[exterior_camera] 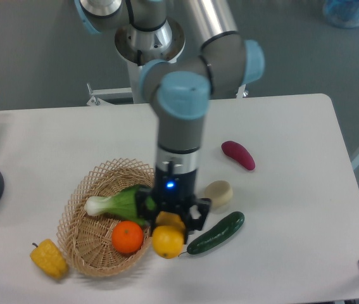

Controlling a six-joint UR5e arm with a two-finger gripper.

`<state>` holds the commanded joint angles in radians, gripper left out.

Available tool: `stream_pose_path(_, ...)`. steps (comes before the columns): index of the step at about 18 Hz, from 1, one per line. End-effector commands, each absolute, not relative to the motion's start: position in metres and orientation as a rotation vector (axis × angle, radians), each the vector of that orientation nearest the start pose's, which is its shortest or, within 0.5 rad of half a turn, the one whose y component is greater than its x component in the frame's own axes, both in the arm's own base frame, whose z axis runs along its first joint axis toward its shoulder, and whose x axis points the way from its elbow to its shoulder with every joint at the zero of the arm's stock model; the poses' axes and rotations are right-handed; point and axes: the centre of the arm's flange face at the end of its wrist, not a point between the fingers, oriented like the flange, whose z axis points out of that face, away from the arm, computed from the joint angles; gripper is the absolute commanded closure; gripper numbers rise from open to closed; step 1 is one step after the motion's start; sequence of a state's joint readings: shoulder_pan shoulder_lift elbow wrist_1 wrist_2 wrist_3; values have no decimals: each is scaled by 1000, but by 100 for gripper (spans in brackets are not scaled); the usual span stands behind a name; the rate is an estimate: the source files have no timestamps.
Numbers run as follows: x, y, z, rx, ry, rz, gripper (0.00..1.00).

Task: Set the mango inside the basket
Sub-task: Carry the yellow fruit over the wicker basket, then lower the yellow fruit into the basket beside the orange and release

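No readable text, label, brand, number or sign is seen anywhere. On the gripper [169, 229] body only a small blue light is seen; any lettering there is too blurred to be read. Nothing is printed on the mango [168, 241], the basket [84, 244] or the table [306, 253].
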<state>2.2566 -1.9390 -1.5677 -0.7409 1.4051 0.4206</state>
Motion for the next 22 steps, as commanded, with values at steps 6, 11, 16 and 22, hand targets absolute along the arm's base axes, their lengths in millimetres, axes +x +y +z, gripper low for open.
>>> stream_pose_path(6,-261,621,350,-2653,-479,53,64)
stream_pose_path(11,-227,648,303,-2729,-404,11,64)
stream_pose_path(16,-210,657,278,-2765,-389,-19,62)
stream_pose_path(22,-198,663,265,-2783,-379,-40,62)
